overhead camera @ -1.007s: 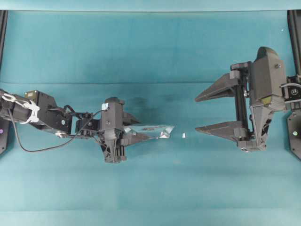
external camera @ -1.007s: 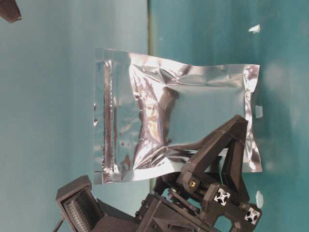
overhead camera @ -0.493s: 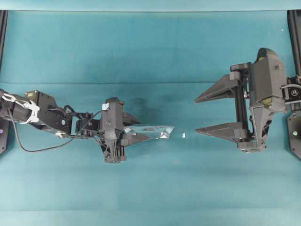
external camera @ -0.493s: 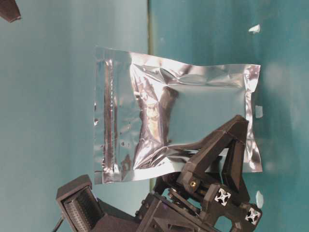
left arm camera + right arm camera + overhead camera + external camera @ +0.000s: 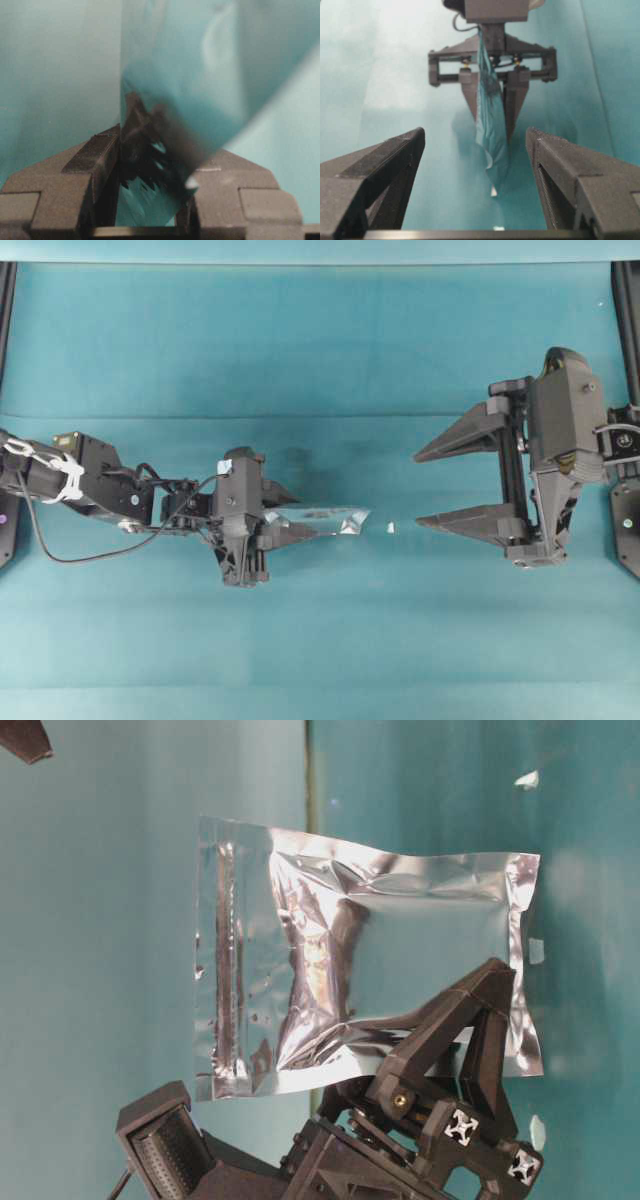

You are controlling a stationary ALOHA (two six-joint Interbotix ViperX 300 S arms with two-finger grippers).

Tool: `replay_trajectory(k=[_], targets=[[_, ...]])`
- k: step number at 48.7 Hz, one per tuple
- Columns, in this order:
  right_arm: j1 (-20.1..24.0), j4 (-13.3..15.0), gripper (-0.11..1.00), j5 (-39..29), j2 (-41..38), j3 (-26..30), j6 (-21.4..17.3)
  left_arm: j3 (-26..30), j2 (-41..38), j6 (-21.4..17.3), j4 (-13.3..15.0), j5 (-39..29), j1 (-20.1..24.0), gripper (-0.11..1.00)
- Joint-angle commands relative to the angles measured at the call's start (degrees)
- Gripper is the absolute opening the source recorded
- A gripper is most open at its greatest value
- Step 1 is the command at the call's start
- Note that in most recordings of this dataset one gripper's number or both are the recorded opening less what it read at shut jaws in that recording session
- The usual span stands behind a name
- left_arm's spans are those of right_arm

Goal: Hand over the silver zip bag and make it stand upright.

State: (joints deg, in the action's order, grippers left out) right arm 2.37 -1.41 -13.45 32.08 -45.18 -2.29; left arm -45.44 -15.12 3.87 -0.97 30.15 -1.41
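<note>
The teal bench (image 5: pixel 320 340) carries both arms. The right gripper (image 5: pixel 448 486) stands near the right edge with its jaws spread wide and nothing between them, well apart from the bag. The left gripper (image 5: pixel 282 512), coming from the left edge, is clenched on the silver zip bag (image 5: pixel 325 520). This bag is held upright on the middle of the bench, edge-on from above. A tiny white speck (image 5: pixel 391 528) lies just beside its free end.
</note>
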Motion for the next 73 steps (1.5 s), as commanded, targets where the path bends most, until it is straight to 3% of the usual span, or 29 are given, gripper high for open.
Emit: replay_trajectory(k=[1,73], targets=[[0.2,-0.1,0.91,0.6,0.1,0.5,-0.6,0.2,0.0,0.2,-0.2,-0.3,-0.8,0.24],[0.3,-0.1,0.91,0.9,0.1,-0.4,-0.7,0.3,0.0,0.2,-0.3,-0.4,-1.0,0.24]])
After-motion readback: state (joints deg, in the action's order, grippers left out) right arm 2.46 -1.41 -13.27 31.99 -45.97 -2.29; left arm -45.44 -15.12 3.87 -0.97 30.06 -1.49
